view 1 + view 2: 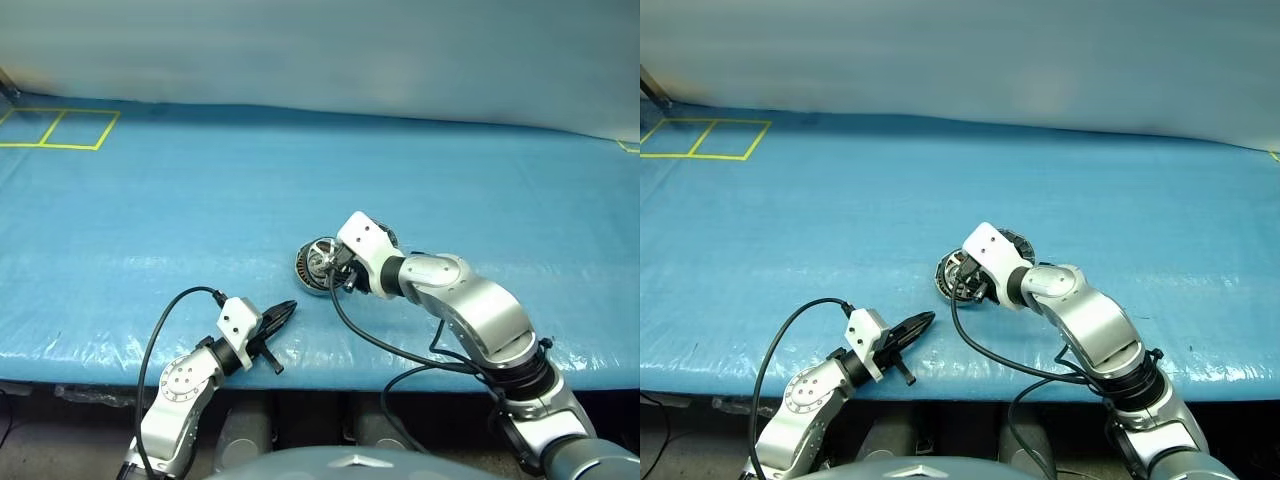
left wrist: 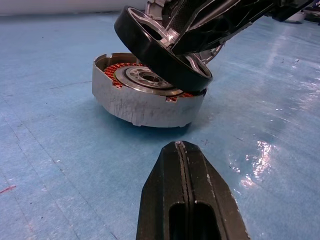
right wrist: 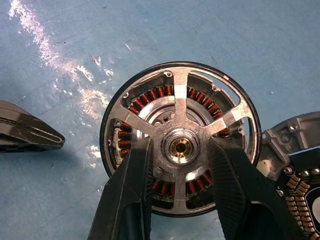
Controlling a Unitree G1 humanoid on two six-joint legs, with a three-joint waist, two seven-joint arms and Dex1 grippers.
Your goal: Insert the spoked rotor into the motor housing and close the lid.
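Note:
The motor housing, a short grey cylinder with copper windings inside, sits on the blue table near its middle. My right gripper is shut on the central hub of the spoked rotor, one finger on each side. The rotor has silver spokes and a dark rim. It hangs tilted just above the housing's open top, and through its spokes the windings show. The lid lies open beside the housing, partly hidden behind my right wrist. My left gripper is shut and empty, low over the table in front of the housing.
Blue sheeting covers the table, whose front edge runs just below my left gripper. Yellow tape squares mark the far left corner. A black cable loops from my right wrist over the front edge.

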